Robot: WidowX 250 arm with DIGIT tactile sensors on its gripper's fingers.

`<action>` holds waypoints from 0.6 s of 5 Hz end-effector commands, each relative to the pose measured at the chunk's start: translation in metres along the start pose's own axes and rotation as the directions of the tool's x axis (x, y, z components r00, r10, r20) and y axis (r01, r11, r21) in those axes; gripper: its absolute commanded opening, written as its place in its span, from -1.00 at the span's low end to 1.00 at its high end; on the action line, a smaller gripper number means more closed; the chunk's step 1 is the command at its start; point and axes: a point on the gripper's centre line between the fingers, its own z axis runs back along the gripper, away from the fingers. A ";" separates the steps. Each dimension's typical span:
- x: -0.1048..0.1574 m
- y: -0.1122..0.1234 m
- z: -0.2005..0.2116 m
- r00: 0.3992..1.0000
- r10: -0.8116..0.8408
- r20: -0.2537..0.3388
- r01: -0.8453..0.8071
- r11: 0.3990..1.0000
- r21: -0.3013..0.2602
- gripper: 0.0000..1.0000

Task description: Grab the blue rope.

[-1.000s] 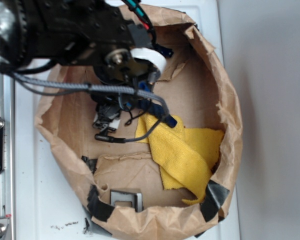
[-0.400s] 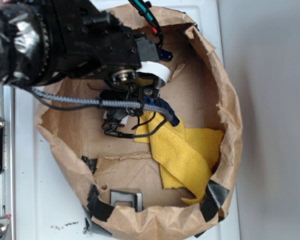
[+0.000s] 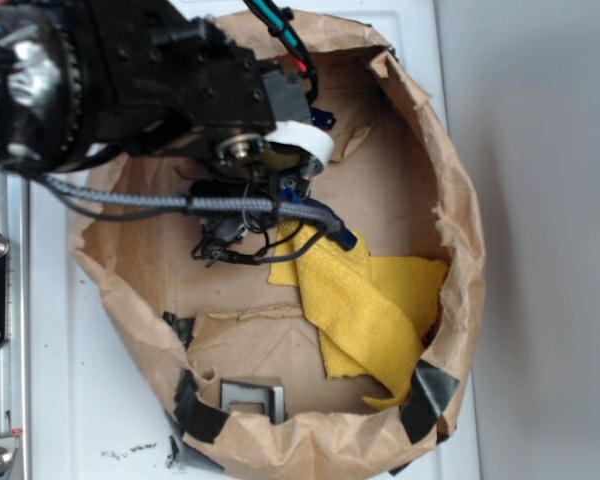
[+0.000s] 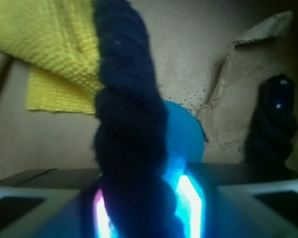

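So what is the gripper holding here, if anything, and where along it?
The blue rope runs between the gripper's fingers, which look closed on its straight stretch; the exact spot along it cannot be told.

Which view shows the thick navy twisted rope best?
The wrist view: the thick navy twisted rope fills the frame centre, running up from between the hand's fingers, its twist plain. In the exterior view the arm hides most of it; only a short blue end shows by the yellow cloth.
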 end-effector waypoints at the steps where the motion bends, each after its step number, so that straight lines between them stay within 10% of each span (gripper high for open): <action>1: 0.020 0.001 0.059 0.999 -0.033 0.003 0.033 0.997 -0.072 -1.00; 3: 0.048 -0.008 0.112 0.994 0.067 -0.085 -0.075 0.992 -0.100 -1.00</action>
